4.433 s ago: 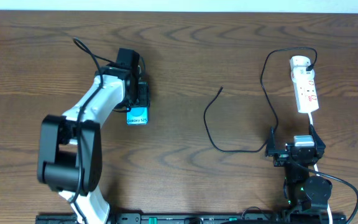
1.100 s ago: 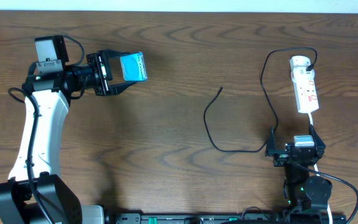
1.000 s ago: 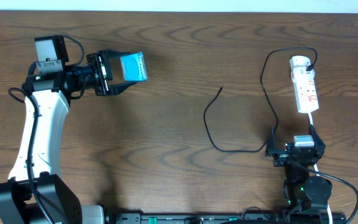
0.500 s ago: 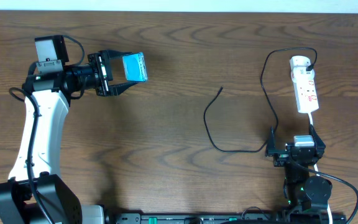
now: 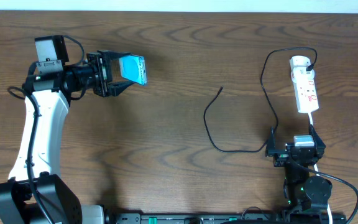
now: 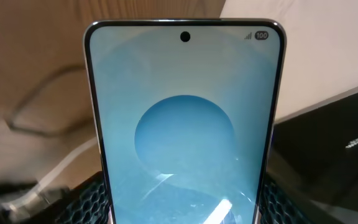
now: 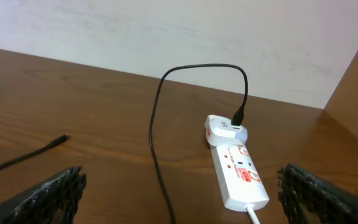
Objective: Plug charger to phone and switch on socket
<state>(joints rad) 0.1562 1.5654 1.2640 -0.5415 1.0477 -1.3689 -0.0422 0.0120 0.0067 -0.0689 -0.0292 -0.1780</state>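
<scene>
My left gripper [image 5: 122, 72] is shut on the phone [image 5: 133, 68] and holds it above the far left of the table. The cyan screen is tilted and its free end points right. In the left wrist view the phone [image 6: 185, 124] fills the frame between my fingers [image 6: 82, 202]. The charger [image 5: 207, 124], a thin black cable, is plugged into the socket [image 5: 305, 84] at the far right. It loops down and across the table. Its free tip [image 5: 221, 89] lies mid-table, far from the phone. My right gripper [image 5: 295, 149] is open just in front of the socket [image 7: 236, 168] and holds nothing.
The socket's white cord [image 5: 314, 119] runs from its near end toward my right arm. A pale wall [image 7: 166, 31] stands along the table's far edge. A wooden side panel [image 7: 356, 93] rises to the right of the socket.
Since the oldest frame my left arm has lifted the phone off the table and carried it up and back. In the last half second the phone tilted slightly. The right arm has not moved.
</scene>
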